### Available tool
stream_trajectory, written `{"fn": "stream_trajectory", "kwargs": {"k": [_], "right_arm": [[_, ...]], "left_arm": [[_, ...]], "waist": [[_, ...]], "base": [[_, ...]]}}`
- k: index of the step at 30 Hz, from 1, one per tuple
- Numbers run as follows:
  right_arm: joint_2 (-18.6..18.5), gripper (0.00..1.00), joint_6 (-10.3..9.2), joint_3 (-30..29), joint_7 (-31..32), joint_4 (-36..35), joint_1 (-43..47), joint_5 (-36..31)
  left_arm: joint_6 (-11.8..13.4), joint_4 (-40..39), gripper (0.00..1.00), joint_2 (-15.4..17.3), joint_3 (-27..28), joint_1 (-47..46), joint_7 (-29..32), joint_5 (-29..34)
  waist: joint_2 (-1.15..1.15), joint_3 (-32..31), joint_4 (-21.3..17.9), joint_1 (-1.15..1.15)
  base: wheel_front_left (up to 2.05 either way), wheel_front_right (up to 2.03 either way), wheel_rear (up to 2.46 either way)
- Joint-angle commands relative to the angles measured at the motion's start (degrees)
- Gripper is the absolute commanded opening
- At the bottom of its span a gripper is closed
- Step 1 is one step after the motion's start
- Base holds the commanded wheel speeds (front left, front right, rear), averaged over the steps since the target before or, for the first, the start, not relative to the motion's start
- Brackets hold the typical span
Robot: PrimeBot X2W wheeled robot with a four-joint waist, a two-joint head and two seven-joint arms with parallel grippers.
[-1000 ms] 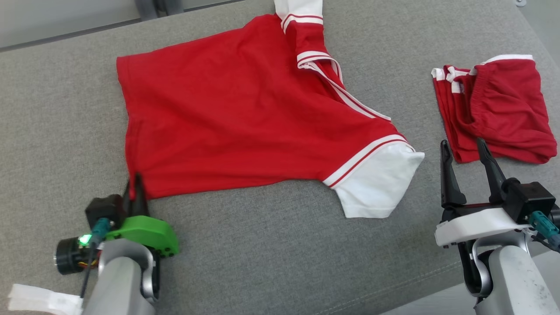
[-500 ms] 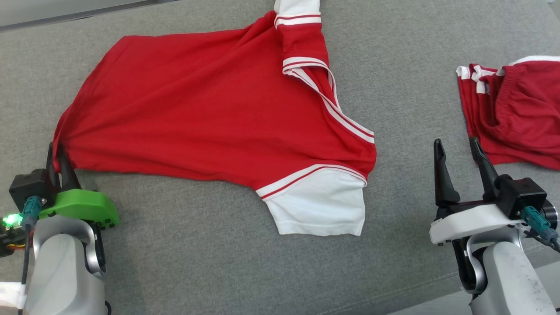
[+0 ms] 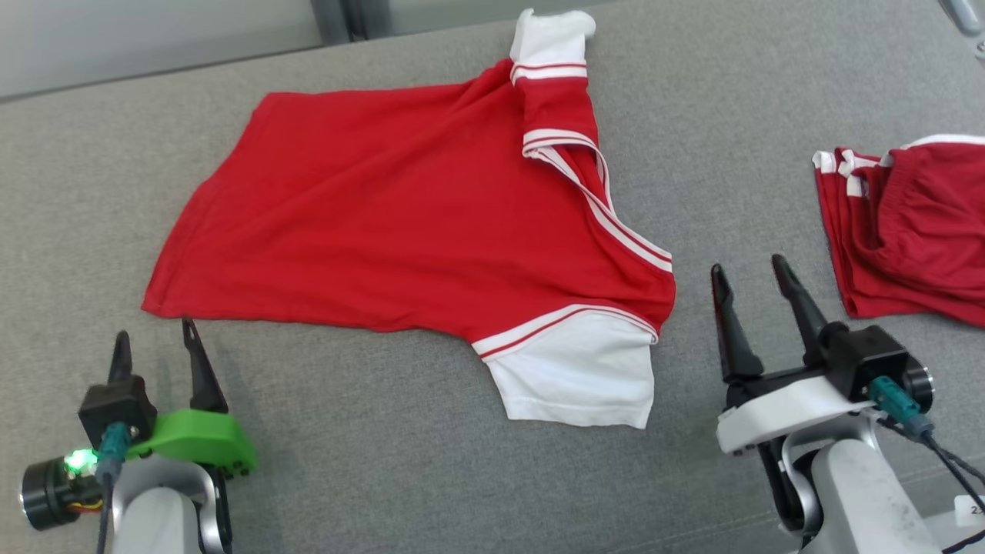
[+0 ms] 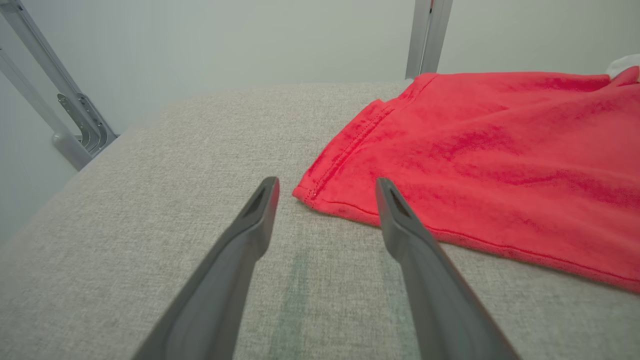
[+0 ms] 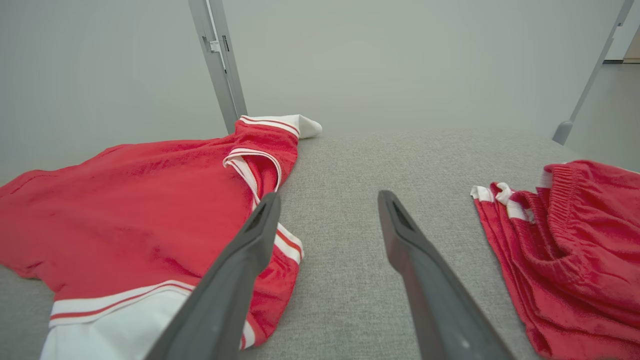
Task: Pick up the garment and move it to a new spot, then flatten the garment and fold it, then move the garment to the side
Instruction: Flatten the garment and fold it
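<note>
Garment: a red shirt (image 3: 415, 223) with white sleeves and white-striped trim lies spread out on the grey fabric-covered table (image 3: 462, 477), left of centre in the head view.
Lay of the shirt: hem toward the robot's left, collar (image 3: 569, 154) toward its right; the body is mostly flat with soft creases near the shoulders.
Sleeves: the near sleeve (image 3: 577, 377) lies flat and points toward the robot; the far sleeve (image 3: 550, 35) reaches the table's back edge.
Left gripper (image 3: 154, 331): fingers spread wide and holding nothing, tips just beside the near hem corner; one tip may brush the cloth, but the angle is too shallow to be sure.
Right gripper (image 3: 748, 265): fingers spread and empty, over bare table between the shirt's shoulder and the shorts.
Other cloth: folded red shorts (image 3: 916, 231) with an elastic waistband lie at the robot's right, well apart from the shirt.
Background: a metal post (image 5: 217, 60) stands behind the table.
</note>
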Motion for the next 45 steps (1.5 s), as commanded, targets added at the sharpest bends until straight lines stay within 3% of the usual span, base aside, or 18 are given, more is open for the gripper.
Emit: {"fn": "stream_trajectory", "kwargs": {"k": [1, 6, 13, 27, 45], "right_arm": [[0.14, 1.0, -0.09, 0.82, -0.17, 0.02, 1.16, 0.2], [0.38, 1.0, -0.09, 3.04, -0.17, 0.66, 3.28, 0.17], [0.6, 1.0, -0.09, 5.16, -0.17, 1.55, 6.83, -0.04], [0.8, 1.0, -0.09, 5.85, -0.17, 3.8, 9.96, 0.09], [0.79, 1.0, -0.09, 6.34, -0.17, 20.36, 7.15, -0.14]], "left_arm": [[-0.48, -0.78, 1.0, -0.31, -0.42, 1.62, 0.03, 0.12], [-0.8, -3.64, 1.0, -0.82, -2.37, 6.18, 0.03, -0.39], [0.63, -6.69, 1.0, -0.89, -5.88, 12.14, 0.04, -3.13], [2.11, -7.87, 1.0, -0.89, -7.96, 15.85, 0.03, -2.47], [1.35, -6.9, 1.0, -0.89, -9.75, 13.94, 0.03, -2.82]], "waist": [[0.0, -3.02, 1.86, 0.0], [0.0, -6.51, 3.4, 0.0], [0.0, -10.37, 4.73, 0.0], [0.0, -12.97, 5.56, 0.0], [0.0, -11.06, 7.35, 0.0]], "base": [[0.0, 0.0, 0.0], [0.0, 0.0, 0.0], [0.0, 0.0, 0.0], [0.0, 0.0, 0.0], [0.0, 0.0, 0.0]]}}
